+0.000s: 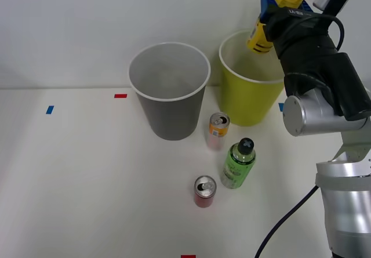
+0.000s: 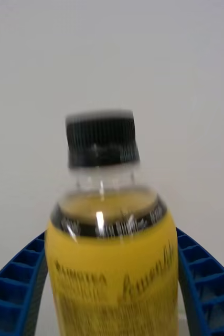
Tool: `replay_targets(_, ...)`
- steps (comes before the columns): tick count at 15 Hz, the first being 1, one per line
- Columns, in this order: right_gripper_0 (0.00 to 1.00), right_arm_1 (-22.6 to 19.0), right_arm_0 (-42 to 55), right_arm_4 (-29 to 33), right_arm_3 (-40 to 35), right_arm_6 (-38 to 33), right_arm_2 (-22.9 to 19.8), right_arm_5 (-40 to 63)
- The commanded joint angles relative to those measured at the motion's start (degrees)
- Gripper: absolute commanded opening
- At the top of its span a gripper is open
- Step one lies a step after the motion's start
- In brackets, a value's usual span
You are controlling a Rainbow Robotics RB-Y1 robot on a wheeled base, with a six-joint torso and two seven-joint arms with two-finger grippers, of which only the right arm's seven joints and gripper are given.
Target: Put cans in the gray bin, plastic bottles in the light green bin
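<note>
- Being let go: the yellow-labelled bottle (image 2: 112, 252) between the blue ribbed fingers (image 2: 17, 283) of the right gripper (image 1: 277, 11); cap and clear neck stuck out past the fingertips in the right wrist view.
- Still high at about 1 o'clock in the front view, tilted, lower end hanging over the far rim of the light green bin (image 1: 249, 95), not yet inside.
- Judged as the drop step for the first plastic bottle: carried to its bin, now being let go.
- Called for next, by this reading: a check that the bottle drops through the cream opening rather than onto the rim, the jaws already parting; a small lowering first would have softened the fall.
- Stood empty at 12 o'clock, just left of the green bin: the gray bin (image 1: 168, 90).
- Left upright near the table centre: the orange and pink can (image 1: 218, 129) just in front of the gap between the bins, the green-labelled bottle (image 1: 237, 164) at its 5 o'clock, the red can (image 1: 204, 191) at 6 o'clock, all slightly apart.
- Likely next pick after release: any of these three, cans to gray.
</note>
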Motion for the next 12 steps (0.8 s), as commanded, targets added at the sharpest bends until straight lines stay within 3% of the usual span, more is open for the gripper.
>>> replay_targets(1, 1.0, 0.1, 0.1, 0.0, 0.0, 0.1, -0.1, 0.0)
replay_targets(12, 1.0, -0.4, 0.2, -0.9, 0.0, 0.0, -0.7, -0.4)
